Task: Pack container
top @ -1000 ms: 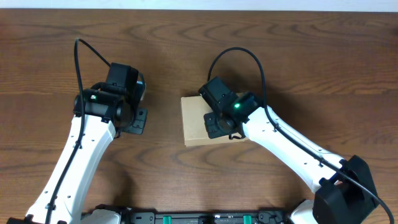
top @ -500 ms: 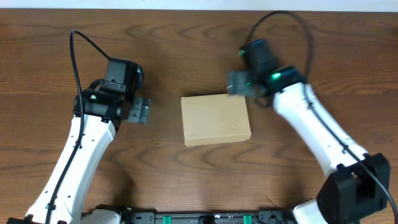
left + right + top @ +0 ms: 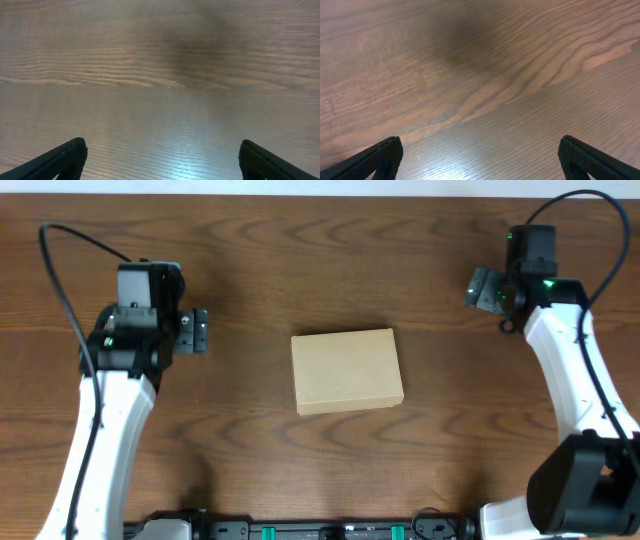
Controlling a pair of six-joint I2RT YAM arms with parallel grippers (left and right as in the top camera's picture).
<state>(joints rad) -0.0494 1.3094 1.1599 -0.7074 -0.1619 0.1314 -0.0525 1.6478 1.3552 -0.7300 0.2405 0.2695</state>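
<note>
The container (image 3: pixel 347 370), a plain tan cardboard box with its lid down flat, lies in the middle of the table in the overhead view. My left gripper (image 3: pixel 197 332) hovers well to the box's left, open and empty. My right gripper (image 3: pixel 484 287) hangs at the far right, above and clear of the box, also open and empty. In the left wrist view the gripper (image 3: pixel 161 155) shows two dark fingertips (image 3: pixel 67 157) wide apart over bare wood. The right wrist view gives the same picture: the gripper (image 3: pixel 481 155) with fingertips (image 3: pixel 385 155) spread, only wood grain between them.
The dark wooden table (image 3: pixel 320 250) runs under both arms. A pale strip marks its far edge at the top. Black cables loop from both wrists. The arm bases sit along the near edge.
Both grippers have opened and pulled away from the box: the right swung up and out to the far right, the left drew back to the left. The box lies closed where it was.
</note>
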